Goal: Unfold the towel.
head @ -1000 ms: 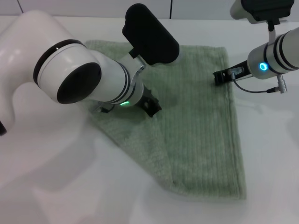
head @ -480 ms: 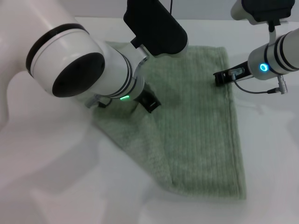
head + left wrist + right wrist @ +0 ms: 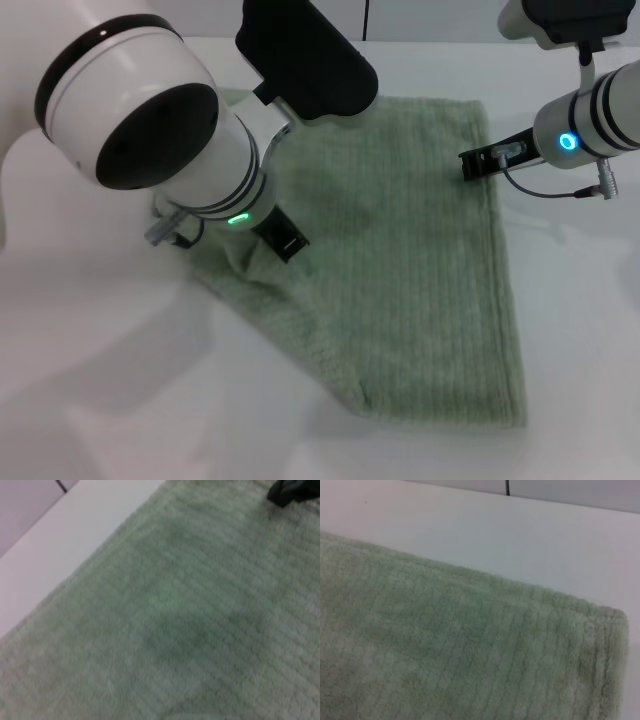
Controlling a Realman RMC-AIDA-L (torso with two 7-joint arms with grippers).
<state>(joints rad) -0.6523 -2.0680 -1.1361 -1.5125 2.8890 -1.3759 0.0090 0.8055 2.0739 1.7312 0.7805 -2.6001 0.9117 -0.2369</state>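
Your towel (image 3: 420, 260) lies flat on the white table (image 3: 580, 330), spread mostly to the centre and right, with a diagonal edge running from the left gripper down to the near corner. That looks like a fold line, so I'd judge the unfold only partly done.

Left gripper (image 3: 265, 240) is raised above the towel's left portion, where the cloth bunches up slightly under it. One dark finger (image 3: 283, 238) shows; the rest is hidden behind the arm, so you can't tell from here whether it is clamped on cloth or released. Left wrist view is mostly terry (image 3: 190, 620) up close, with a dark gripper tip at the top right.

Right gripper (image 3: 478, 163) sits at the towel's far right edge, low and close to the hem. Can't tell its jaw state either.

Risks, as I read it:
- If the left grip has only the top layer loosely, pulling left lets it slip out.
- If it caught both layers, you drag the whole towel instead of opening it.
- If the right stops pinning the edge, the towel slides with the pull.
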